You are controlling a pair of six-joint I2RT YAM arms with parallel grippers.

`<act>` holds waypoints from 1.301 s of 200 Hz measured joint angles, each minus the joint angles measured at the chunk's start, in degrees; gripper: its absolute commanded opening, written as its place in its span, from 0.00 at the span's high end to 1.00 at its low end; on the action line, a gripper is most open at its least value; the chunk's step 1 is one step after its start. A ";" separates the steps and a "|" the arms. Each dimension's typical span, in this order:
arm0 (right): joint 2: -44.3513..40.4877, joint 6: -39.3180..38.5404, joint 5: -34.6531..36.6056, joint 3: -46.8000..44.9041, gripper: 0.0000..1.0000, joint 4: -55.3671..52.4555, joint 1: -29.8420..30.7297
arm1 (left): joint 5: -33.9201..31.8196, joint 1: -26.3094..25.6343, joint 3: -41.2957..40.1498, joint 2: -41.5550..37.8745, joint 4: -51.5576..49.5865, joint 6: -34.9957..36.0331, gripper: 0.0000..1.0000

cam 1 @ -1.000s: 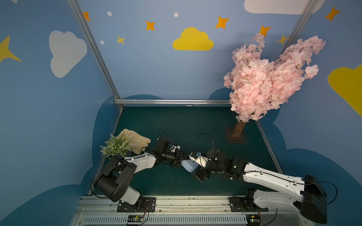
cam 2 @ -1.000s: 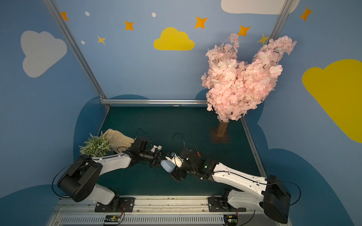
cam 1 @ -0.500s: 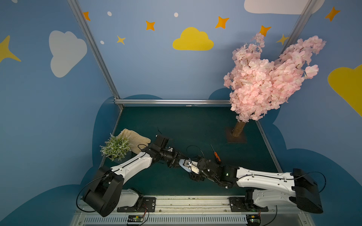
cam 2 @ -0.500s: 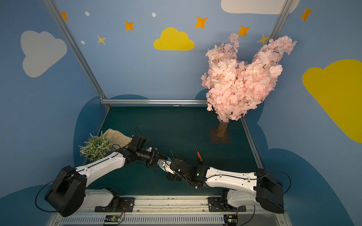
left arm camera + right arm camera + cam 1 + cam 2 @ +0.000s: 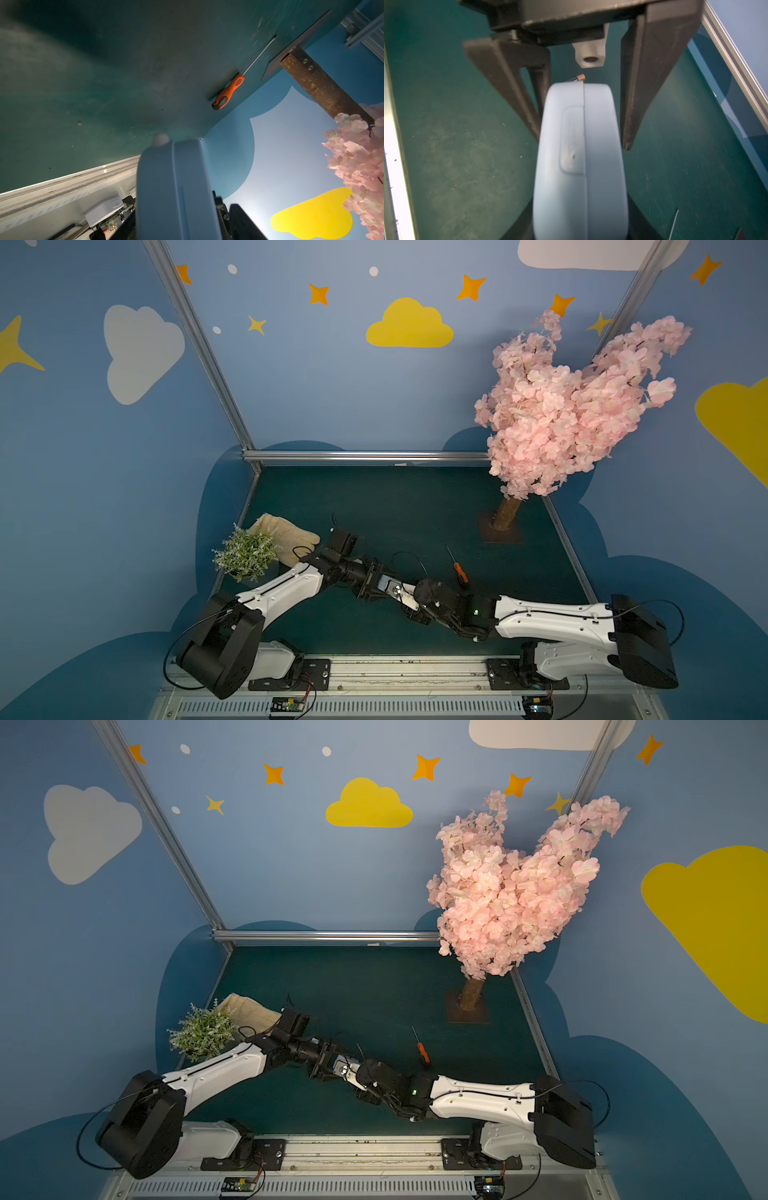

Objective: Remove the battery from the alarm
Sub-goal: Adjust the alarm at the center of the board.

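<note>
The alarm (image 5: 581, 155) is at the worktop's (image 5: 374, 510) front. The screwdriver (image 5: 460, 572) lies right of it, the tree (image 5: 569, 418) farther back.

One alarm (image 5: 581, 155), one battery (image 5: 578, 78), one screwdriver (image 5: 228, 93)

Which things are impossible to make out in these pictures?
Pale blue rounded plastic alarm: dial unseen, edge-on in both wrist views; hidden among the arms in both top views.
Tiny dark copper-ended battery: mostly behind the alarm, right wrist view.
Orange-handled screwdriver: tip too small in both top views.
</note>
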 measured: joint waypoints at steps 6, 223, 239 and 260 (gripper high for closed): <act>0.00 0.79 -0.37 0.00 0.60 -0.15 -0.37 | -0.22 -0.04 0.04 -0.04 -0.63 0.66 0.01; 20.63 27.47 -58.62 10.54 0.42 -6.54 -33.73 | -26.88 6.54 -1.05 -26.43 -22.29 38.53 0.00; 21.18 26.80 -57.92 11.15 0.39 -7.56 -33.90 | -27.15 6.54 -1.05 -26.29 -22.18 39.23 0.00; 22.47 25.57 -57.33 12.50 0.38 -9.16 -33.99 | -27.21 6.54 -1.09 -25.88 -21.64 39.58 0.00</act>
